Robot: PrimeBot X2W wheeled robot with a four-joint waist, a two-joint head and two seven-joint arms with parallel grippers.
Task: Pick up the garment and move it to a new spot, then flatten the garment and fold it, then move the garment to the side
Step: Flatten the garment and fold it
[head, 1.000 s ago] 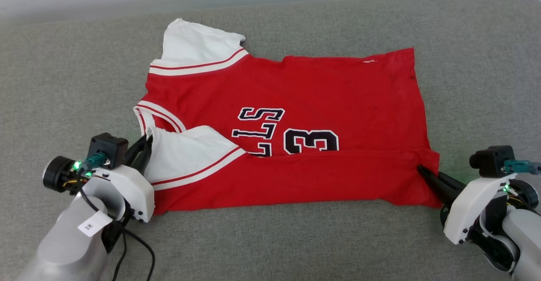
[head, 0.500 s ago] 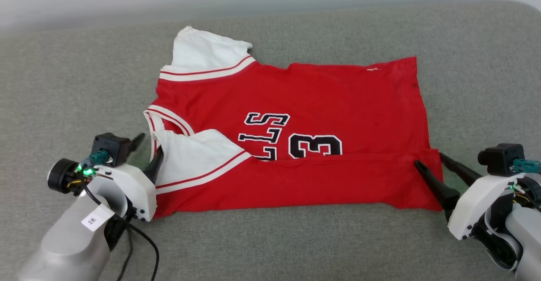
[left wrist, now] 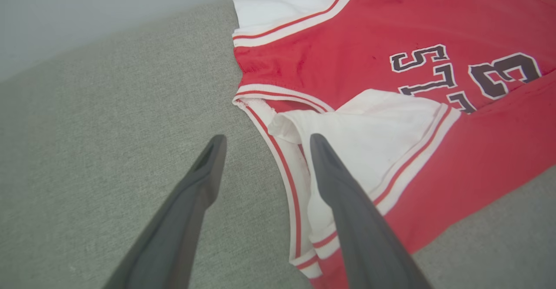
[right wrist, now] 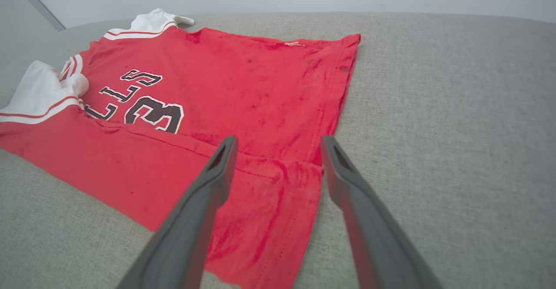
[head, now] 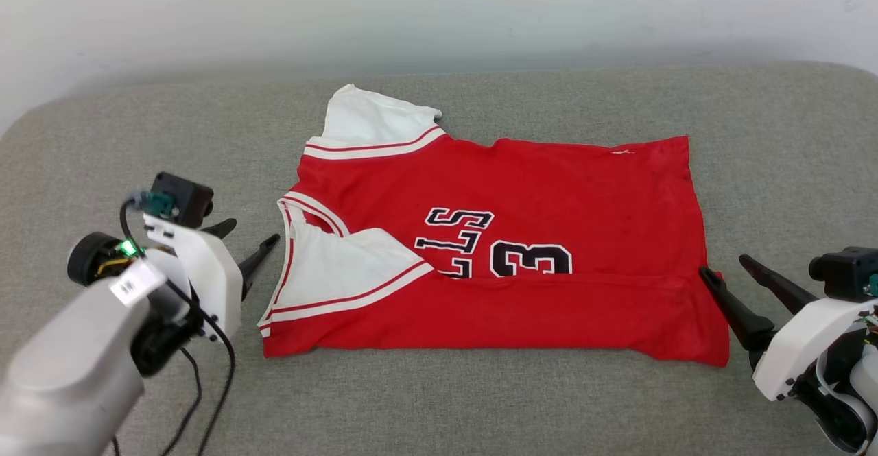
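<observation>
One shirt (head: 521, 188), red with white sleeves, lies mid-cushion (head: 480, 401). The collar (head: 291, 209) points at the cushion's left edge and the hem at its right edge.
- Fold: the near long side is turned over onto the front. The near sleeve (head: 343, 264) lies on top of the red panel, and the far sleeve (head: 370, 116) sticks out toward the back edge. That makes two sleeves, each with red-white stripe trim.
- Writing: black white-outlined letters (head: 453, 233) read "LLS" from the end, sideways in the head view. The fold line cuts off the rest of the word. There is one number 3 (head: 531, 258), with its lower part also under the fold.
- Left hand (head: 254, 230): fingers wide apart with nothing between them. It sits just off the collar, on the side of the cushion's left edge. In the wrist view (left wrist: 267, 137) one finger overlaps the collar trim; whether they touch can't be told.
- Right hand (head: 724, 265): fingers wide apart and holding nothing, at the hem near the cushion's front-right. In the wrist view (right wrist: 279, 139) the folded hem corner lies below and between the fingers.
- There is one white tag (head: 130, 283) on the left arm, with print too small to read. A black cable (head: 223, 374) hangs from that arm.
</observation>
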